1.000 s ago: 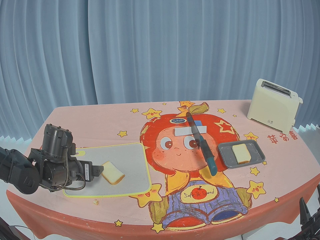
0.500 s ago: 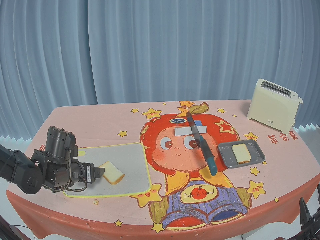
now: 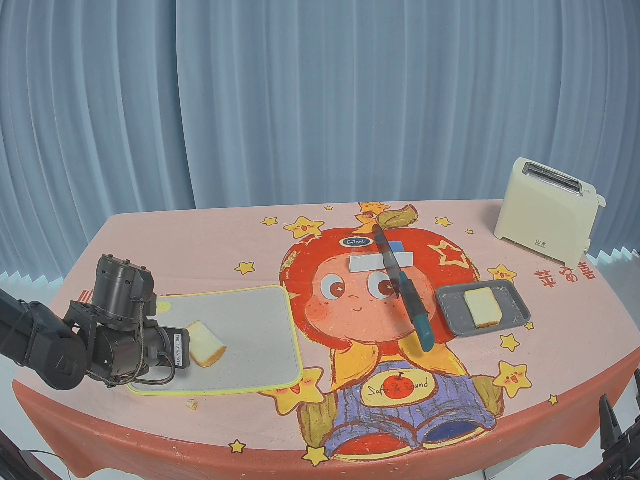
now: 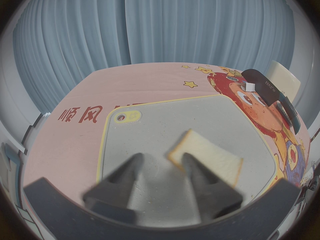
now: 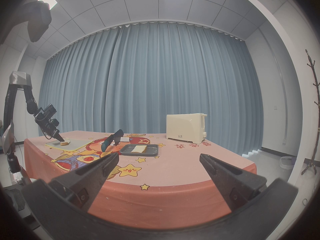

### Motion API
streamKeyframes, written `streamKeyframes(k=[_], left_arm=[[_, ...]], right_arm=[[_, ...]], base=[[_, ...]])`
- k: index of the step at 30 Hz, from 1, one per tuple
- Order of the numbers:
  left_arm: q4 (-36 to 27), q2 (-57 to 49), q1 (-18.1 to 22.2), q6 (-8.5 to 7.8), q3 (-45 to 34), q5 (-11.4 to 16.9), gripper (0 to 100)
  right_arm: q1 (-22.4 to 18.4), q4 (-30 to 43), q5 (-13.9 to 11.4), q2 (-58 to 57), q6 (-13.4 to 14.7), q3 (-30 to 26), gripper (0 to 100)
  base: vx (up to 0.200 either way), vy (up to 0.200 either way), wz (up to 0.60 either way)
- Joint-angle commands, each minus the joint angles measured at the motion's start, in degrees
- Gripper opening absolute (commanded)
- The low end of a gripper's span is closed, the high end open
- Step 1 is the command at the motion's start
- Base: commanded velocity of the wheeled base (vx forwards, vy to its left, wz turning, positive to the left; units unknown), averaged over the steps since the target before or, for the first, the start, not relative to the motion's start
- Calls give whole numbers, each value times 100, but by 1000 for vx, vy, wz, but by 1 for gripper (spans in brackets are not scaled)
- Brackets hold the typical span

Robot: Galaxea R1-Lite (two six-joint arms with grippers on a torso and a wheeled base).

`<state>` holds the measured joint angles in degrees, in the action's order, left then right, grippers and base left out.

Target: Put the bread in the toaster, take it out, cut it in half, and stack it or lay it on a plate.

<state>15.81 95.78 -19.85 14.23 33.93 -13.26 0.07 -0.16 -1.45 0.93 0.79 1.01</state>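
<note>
Over the cutting board (image 3: 260, 328), the left jaws stand partly parted — one tip against the bread (image 3: 205, 343) — gripping nothing.

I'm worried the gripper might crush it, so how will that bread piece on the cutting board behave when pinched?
The bread piece looks soft and thin, so it will likely squash or sag if pinched hard. It seems light, so a nudge from the left gripper could slide it across the cutting board. Being flat, it probably won't roll.

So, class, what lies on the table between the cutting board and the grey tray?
A blue-handled knife, plain to see in the head view.
</note>
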Motion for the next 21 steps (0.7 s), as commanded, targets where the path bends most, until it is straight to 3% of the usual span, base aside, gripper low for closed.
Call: streamKeyframes(k=[1,15,21], left_arm=[[-8,-7,-2,1,9,-1,0],[18,-112,-19,-8,132,-1,0],[-8,-938,-46,-16,202,8,0]], right_arm=[[1,-2,-4,-93,0,-101,100],[1,-2,-4,-93,0,-101,100],[1,-2,-4,-93,0,-101,100]], base=[[0,0,0],[0,0,0],[0,0,0]])
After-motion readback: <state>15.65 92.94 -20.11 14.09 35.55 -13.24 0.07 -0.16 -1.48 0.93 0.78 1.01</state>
